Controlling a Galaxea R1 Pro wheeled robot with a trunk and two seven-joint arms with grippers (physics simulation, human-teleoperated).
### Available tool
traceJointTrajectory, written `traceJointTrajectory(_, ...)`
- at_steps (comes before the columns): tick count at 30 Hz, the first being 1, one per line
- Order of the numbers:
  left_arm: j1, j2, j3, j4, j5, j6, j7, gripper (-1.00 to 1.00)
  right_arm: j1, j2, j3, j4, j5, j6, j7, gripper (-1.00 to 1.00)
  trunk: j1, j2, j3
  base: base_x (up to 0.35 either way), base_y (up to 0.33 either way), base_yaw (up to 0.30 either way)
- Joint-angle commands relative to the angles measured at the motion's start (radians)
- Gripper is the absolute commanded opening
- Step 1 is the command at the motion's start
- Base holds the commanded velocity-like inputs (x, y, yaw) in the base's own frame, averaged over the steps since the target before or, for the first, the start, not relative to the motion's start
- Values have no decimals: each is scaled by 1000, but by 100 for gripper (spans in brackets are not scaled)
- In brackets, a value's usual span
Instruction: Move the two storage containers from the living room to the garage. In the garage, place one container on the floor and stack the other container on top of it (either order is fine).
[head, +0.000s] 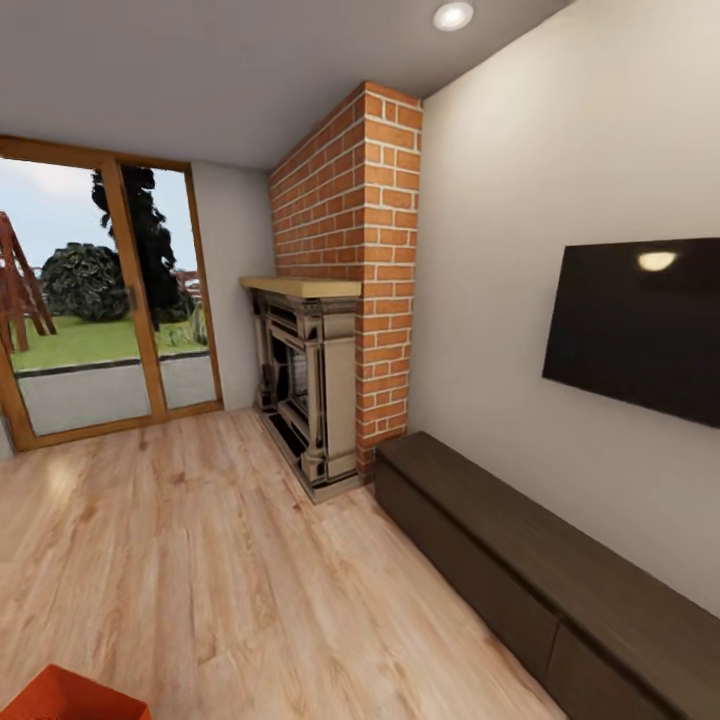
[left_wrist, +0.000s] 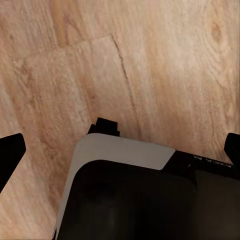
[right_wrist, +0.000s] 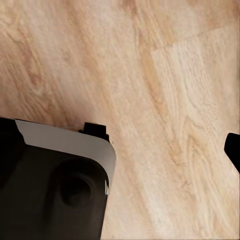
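Living-room wood-plank floor (head: 250, 560) carries one orange-red container (head: 75, 697) at the head view's lower-left corner, well short of the brick fireplace (head: 330, 390). Left gripper (left_wrist: 120, 150) spread wide; right gripper's spread I cannot tell. Fetching stage: next, approach it.

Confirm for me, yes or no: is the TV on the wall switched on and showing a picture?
No: in the head view the TV on the wall above the dark low cabinet is black, showing only a ceiling light's reflection.
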Motion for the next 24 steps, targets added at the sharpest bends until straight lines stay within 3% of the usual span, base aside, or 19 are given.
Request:
traceJointTrajectory(1,0,0,-2,-2,5,4,3,100,-1,0,8,2,-5,-5,-2,100,1,-1,-1,295,-147,265)
traceJointTrajectory(6,0,1,-2,-2,5,0,3,100,-1,0,8,2,-5,-5,-2,100,1,-1,2,293,-148,265)
traceJointTrajectory(11,0,0,-2,-1,7,-65,3,100,-1,0,7,2,-5,-5,-3,100,1,-1,3,246,-139,266)
traceJointTrajectory(24,0,-2,-2,-2,7,-77,3,100,-1,0,7,2,-5,-5,-5,100,1,-1,4,20,-9,267)
